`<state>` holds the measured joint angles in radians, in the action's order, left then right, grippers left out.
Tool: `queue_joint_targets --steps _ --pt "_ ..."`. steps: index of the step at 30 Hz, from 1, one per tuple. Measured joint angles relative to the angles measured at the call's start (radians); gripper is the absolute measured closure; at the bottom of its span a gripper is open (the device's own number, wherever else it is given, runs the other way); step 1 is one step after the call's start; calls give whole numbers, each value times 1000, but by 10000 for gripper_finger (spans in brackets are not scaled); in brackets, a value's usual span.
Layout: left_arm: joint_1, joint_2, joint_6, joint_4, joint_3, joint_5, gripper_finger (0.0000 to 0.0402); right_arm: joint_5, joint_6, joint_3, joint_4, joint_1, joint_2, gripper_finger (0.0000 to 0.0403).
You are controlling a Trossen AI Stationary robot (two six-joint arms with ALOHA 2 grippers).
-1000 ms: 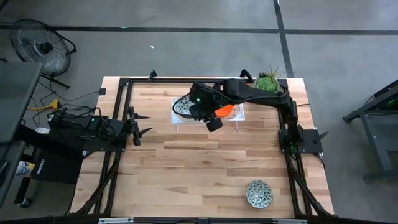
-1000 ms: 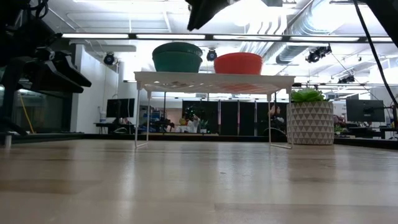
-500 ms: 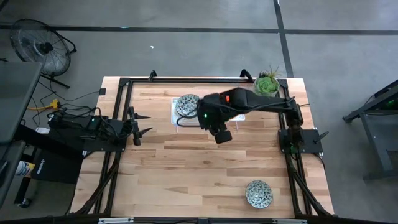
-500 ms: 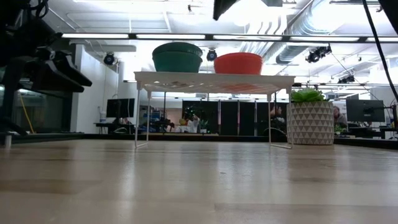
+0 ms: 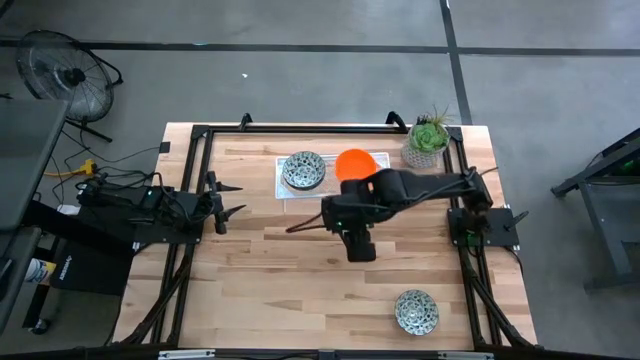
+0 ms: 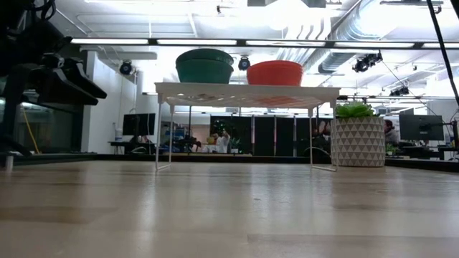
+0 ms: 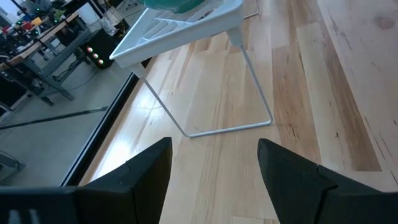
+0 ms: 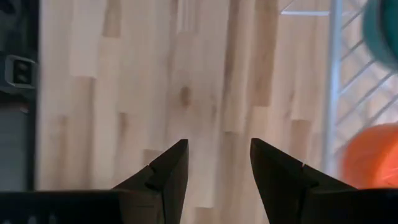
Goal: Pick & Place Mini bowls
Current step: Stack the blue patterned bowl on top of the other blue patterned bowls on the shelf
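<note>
A white wire rack (image 5: 330, 189) stands on thin legs at the table's far middle. A mosaic mini bowl (image 5: 303, 170) and an orange mini bowl (image 5: 355, 164) sit on it side by side. From the side the mosaic bowl (image 6: 204, 66) looks green, left of the orange bowl (image 6: 275, 73). A second mosaic bowl (image 5: 415, 311) rests on the table near the right near corner. My right gripper (image 5: 348, 226) hovers open over bare wood on the near side of the rack, pointing down. My left gripper (image 5: 225, 198) waits open at the left edge (image 7: 214, 163).
A pale patterned pot with a green plant (image 5: 428, 140) stands at the far right corner, right of the rack (image 6: 357, 141). Black frame rails run along the table's left, right and far edges. Bare wood lies between the rack and the near mosaic bowl.
My right gripper has drawn back from above the rack toward the table's near edge, turning a little, and has left the top of the low view. The orange bowl, half covered by the arm before, now shows almost whole on the rack. Both bowls on the rack have stayed put.
</note>
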<state>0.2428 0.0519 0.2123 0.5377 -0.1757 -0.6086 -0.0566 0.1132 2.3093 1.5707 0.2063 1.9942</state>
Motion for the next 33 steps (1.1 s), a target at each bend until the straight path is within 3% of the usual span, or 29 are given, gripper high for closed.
queue_joint_targets --steps 16,25,33 --pt "0 0 0 -2 0 0 169 103 446 -7 -1 138 10 243" --pt "0 0 0 -4 0 -1 169 142 633 -268 -22 178 -44 242" --pt "0 0 0 -4 0 -1 169 132 909 -506 -124 266 -144 242"
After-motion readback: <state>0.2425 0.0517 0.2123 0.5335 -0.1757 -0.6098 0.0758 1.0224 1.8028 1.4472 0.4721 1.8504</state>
